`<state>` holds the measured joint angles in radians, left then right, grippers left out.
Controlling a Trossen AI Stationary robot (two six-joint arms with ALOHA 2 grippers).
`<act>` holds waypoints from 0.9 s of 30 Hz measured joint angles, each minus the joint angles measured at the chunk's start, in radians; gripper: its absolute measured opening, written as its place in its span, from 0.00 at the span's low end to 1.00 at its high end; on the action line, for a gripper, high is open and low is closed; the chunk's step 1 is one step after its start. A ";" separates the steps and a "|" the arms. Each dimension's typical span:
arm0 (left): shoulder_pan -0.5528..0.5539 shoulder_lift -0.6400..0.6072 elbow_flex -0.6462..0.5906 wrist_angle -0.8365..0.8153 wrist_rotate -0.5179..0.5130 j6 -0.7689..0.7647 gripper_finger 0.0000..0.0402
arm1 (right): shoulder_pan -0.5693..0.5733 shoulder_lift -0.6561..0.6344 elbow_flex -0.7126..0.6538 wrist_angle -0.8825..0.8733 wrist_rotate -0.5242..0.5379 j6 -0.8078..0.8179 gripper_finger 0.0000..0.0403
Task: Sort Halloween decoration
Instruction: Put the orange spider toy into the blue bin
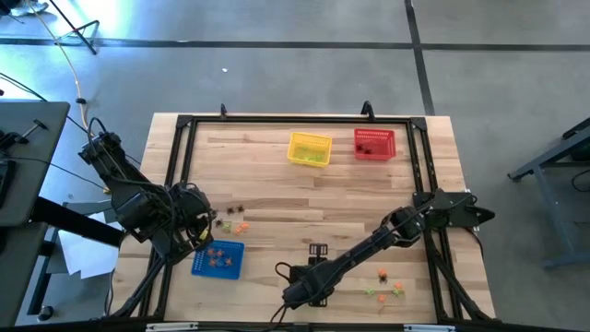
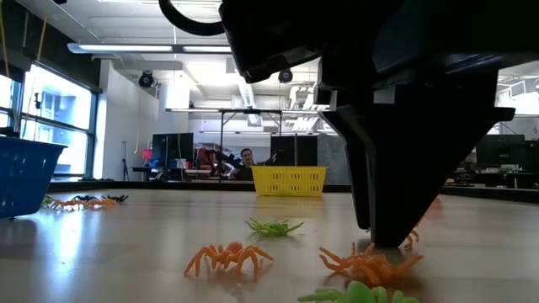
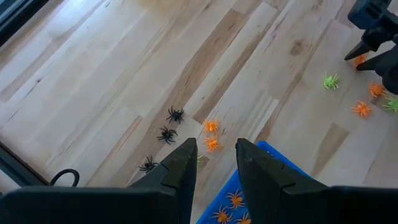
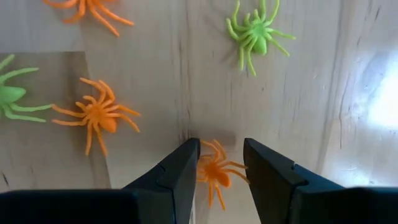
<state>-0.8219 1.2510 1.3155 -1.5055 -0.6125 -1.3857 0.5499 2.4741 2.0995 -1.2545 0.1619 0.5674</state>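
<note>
Dozens of tiny plastic spiders make up the Halloween decoration (image 4: pixel 97 116): each has a plump little body and thin splayed legs, and they come in orange, light green and black. Taking the blue basket (image 1: pixel 218 259) as the landmark, three black spiders (image 3: pixel 166 134) and two orange spiders (image 3: pixel 211 135) lie on the wooden counter (image 1: pixel 277 198) just beside it, on the side towards the yellow basket (image 1: pixel 309 148). Several orange ones already sit inside the blue basket. Well away from it, along the same near edge of the counter, a second scatter of orange and light green spiders lies under the right arm.

The right claw (image 4: pixel 216 171) is down at that far scatter, its two dark fingers apart, with one orange spider (image 4: pixel 216 169) lying on the wood between them and the fingers not pressing on it. An orange spider, two green spiders (image 4: pixel 255 32) and part of another orange one lie around it in the right wrist view.

The left claw (image 3: pixel 216 167) hangs over the edge of the blue basket, fingers apart with nothing between them.

A red basket (image 1: pixel 374 144) stands just beside the yellow one, far across the counter from the blue basket. It holds dark spiders and the yellow one holds greenish ones.
</note>
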 joint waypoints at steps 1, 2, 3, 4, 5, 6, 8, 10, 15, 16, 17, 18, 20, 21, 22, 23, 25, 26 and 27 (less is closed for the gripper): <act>0.000 0.000 0.000 0.000 0.000 0.000 0.25 | 0.000 0.000 0.000 0.001 -0.001 0.000 0.33; 0.000 0.000 0.000 0.000 0.000 -0.001 0.25 | 0.000 0.000 0.000 0.002 -0.002 0.000 0.31; 0.000 0.000 0.000 0.001 0.000 0.000 0.25 | 0.000 0.001 -0.001 0.003 -0.003 0.000 0.30; 0.000 0.000 0.000 0.001 0.000 0.000 0.25 | 0.000 0.002 -0.001 0.003 -0.005 0.000 0.27; 0.000 0.000 0.000 0.001 0.000 0.000 0.25 | 0.000 0.002 -0.001 0.004 -0.005 0.000 0.23; 0.000 0.000 0.000 0.002 0.000 0.000 0.25 | 0.000 0.002 -0.001 0.006 -0.006 0.000 0.20; 0.000 0.000 0.000 0.002 0.000 0.000 0.25 | 0.001 0.003 -0.001 0.010 -0.011 0.000 0.10; 0.000 0.000 0.000 0.002 0.000 0.000 0.25 | -0.002 0.003 -0.001 0.010 -0.021 0.000 0.03; 0.000 0.000 0.000 0.002 0.000 0.000 0.25 | -0.014 -0.005 -0.002 -0.008 -0.036 0.000 0.02; 0.000 0.000 0.000 0.003 0.003 0.000 0.25 | -0.017 -0.012 -0.002 -0.011 -0.038 0.000 0.01; 0.000 0.000 0.000 0.004 0.007 0.000 0.25 | -0.020 -0.019 -0.004 -0.015 -0.040 0.000 0.01; 0.000 0.000 0.000 0.004 0.013 0.000 0.25 | -0.023 -0.026 -0.006 -0.028 -0.037 0.002 0.01; 0.000 0.000 0.000 0.004 0.023 0.000 0.25 | -0.030 -0.046 -0.011 -0.090 -0.014 0.012 0.01; 0.000 0.000 0.000 0.004 0.024 0.000 0.25 | -0.034 -0.062 -0.011 -0.096 -0.005 0.021 0.01; 0.000 0.000 0.000 0.004 0.025 0.000 0.25 | -0.038 -0.079 -0.009 -0.108 0.005 0.033 0.01; 0.000 0.000 0.000 0.004 0.025 0.001 0.25 | -0.041 -0.097 -0.006 -0.125 0.020 0.038 0.01; 0.000 0.000 0.000 0.003 0.026 0.011 0.25 | -0.046 -0.123 -0.006 -0.152 0.056 0.048 0.01; 0.000 0.000 0.000 0.003 0.027 0.021 0.25 | -0.047 -0.132 -0.006 -0.146 0.074 0.052 0.01; 0.000 0.000 0.000 0.002 0.027 0.029 0.25 | -0.050 -0.143 -0.006 -0.139 0.092 0.052 0.01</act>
<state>-0.8215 1.2508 1.3155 -1.5031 -0.5850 -1.3564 0.4995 2.3312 2.0930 -1.3936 0.2538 0.6197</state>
